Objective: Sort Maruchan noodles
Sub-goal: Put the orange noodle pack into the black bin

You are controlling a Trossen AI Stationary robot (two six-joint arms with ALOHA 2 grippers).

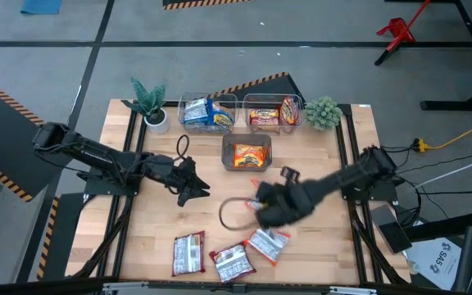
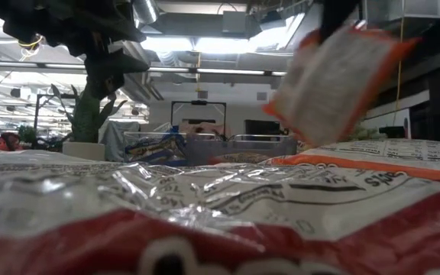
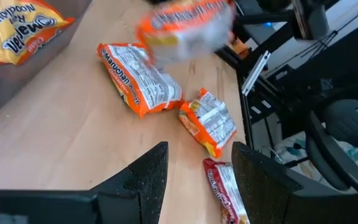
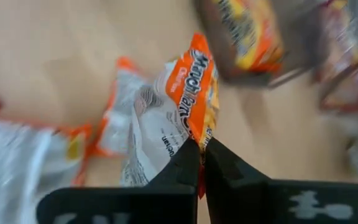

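My right gripper (image 1: 262, 209) is over the table's middle, shut on an orange-white Maruchan packet (image 4: 179, 118) that shows lifted in the low view (image 2: 334, 76) and blurred in the left wrist view (image 3: 185, 28). My left gripper (image 1: 193, 187) is open, left of the middle, and touches nothing (image 3: 197, 168). Orange packets (image 3: 142, 78) (image 3: 207, 121) and red-white ones (image 1: 188, 252) (image 1: 232, 262) lie flat on the wood near the near edge. An orange packet lies in the single bin (image 1: 247, 154). My right gripper pinches the orange-white packet between its two fingers at an edge by the orange-printed side (image 4: 199, 142). The packet (image 2: 334, 76) is lifted clear of the table and hangs tilted below the fingers.
Two clear bins stand at the far edge, one with blue packets (image 1: 209, 113) and one with red-brown packets (image 1: 270, 113). Small potted plants (image 1: 150, 105) (image 1: 323, 112) stand at the far corners. A black cable loop (image 1: 232, 213) lies near the right gripper. Bare wood lies between the arms.
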